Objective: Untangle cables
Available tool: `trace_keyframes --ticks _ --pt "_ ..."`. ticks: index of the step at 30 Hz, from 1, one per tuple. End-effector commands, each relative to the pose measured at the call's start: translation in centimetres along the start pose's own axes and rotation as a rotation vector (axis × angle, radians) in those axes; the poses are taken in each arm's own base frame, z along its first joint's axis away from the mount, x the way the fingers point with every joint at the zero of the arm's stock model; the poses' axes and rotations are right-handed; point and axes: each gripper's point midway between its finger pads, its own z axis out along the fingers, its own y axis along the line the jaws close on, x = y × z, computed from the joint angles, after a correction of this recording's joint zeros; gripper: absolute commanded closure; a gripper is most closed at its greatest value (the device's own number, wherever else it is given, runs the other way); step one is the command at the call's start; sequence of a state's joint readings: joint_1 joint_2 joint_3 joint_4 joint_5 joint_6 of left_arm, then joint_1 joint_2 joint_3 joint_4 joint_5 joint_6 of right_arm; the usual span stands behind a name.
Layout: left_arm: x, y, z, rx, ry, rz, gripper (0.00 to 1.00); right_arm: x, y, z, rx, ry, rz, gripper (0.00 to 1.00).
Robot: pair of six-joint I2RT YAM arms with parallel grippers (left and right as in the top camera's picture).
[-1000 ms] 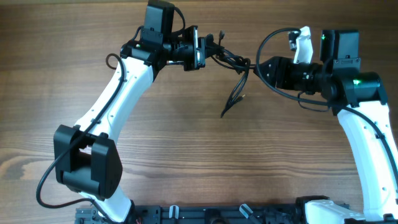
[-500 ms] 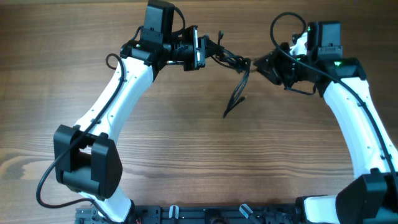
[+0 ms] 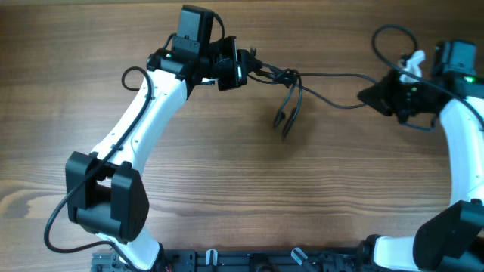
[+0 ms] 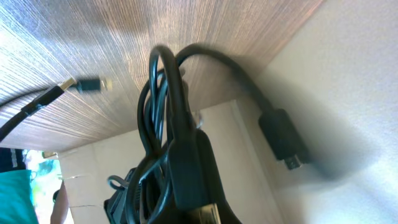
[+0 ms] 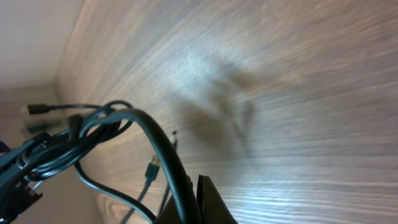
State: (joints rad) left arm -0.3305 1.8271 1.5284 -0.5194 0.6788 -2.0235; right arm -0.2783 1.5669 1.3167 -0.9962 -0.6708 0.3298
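Observation:
The cables form a black bundle held above the table near the back middle, with loops and plug ends hanging below it. My left gripper is shut on the bundle's left side. In the left wrist view the cables fill the centre, and one plug dangles to the right. One cable strand stretches rightward to my right gripper, which is shut on it. The right wrist view shows that strand running into the closed jaws of the right gripper, with the bundle far to the left.
Wooden table lies below both arms. The right arm's own thicker wire loops above its wrist, and a similar loop sits by the left arm. The arm bases line the front edge.
My right gripper has shut on one cable and moved far to the right, drawing that strand out of the bundle. The left gripper has kept its hold almost in place.

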Motion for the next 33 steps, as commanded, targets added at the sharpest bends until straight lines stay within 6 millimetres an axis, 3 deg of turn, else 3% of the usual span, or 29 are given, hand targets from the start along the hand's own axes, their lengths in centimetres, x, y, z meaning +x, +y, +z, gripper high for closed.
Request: trace_keyframes --ticks 1,4,8,10,13,14,15,18,19,21,23,26,28,33 --pt "-1.0 -1.6 -1.1 0.070 -0.060 -0.057 0.96 -0.9 -0.6 -2.2 -0.028 -0.053 -0.153 0.96" --pt "-1.2 -1.8 -1.3 0.074 -0.064 -0.048 0.96 -0.8 0.4 -2.9 -0.121 -0.055 -0.273 0.96" --pt "-2.2 -1.8 -1.7 0.077 -0.092 -0.045 0.96 1.7 5.7 -4.4 -0.462 -0.046 -0.544 0.96" --pt "-3.1 -2.0 -2.0 0.084 -0.127 -0.054 0.96 2.7 6.3 -4.4 -0.496 -0.026 -0.581 0.96" --pt "-4.5 -2.1 -2.6 0.091 -0.174 -0.061 0.96 3.3 5.6 -3.7 -0.443 0.014 -0.554 0.96" --pt "-4.8 -2.0 -2.7 0.090 -0.186 -0.070 0.96 3.2 5.0 -3.5 -0.403 0.030 -0.512 0.96" --pt "-5.3 -2.0 -2.9 0.088 -0.202 -0.071 0.96 2.7 3.2 -2.8 -0.282 0.049 -0.394 0.96" --pt "-6.0 -1.9 -3.3 0.081 -0.226 -0.043 0.96 0.7 -5.0 -2.5 0.222 -0.015 0.065 0.96" --pt "-6.1 -1.6 -3.3 0.072 -0.231 -0.048 0.96 0.4 -6.5 -2.9 0.306 -0.045 0.123 0.96" --pt "-6.2 -1.4 -3.3 0.061 -0.235 -0.039 0.96 -0.1 -7.9 -3.5 0.391 -0.081 0.149 0.96" --pt "-6.2 -1.4 -3.3 0.056 -0.236 -0.002 0.96 -0.3 -7.8 -3.4 0.387 -0.089 0.137 0.96" --pt "-6.4 -1.6 -3.3 0.043 -0.257 0.182 0.96 -0.4 -5.3 -2.6 0.241 -0.053 -0.020 0.96" --pt "-7.0 -2.0 -3.5 0.027 -0.300 0.429 0.96 -0.1 -2.9 -2.2 0.103 -0.023 -0.145 0.96" --pt "-6.5 -1.7 -3.3 -0.059 -0.281 0.973 0.96 0.0 -2.2 -2.1 0.064 -0.016 -0.190 0.96"
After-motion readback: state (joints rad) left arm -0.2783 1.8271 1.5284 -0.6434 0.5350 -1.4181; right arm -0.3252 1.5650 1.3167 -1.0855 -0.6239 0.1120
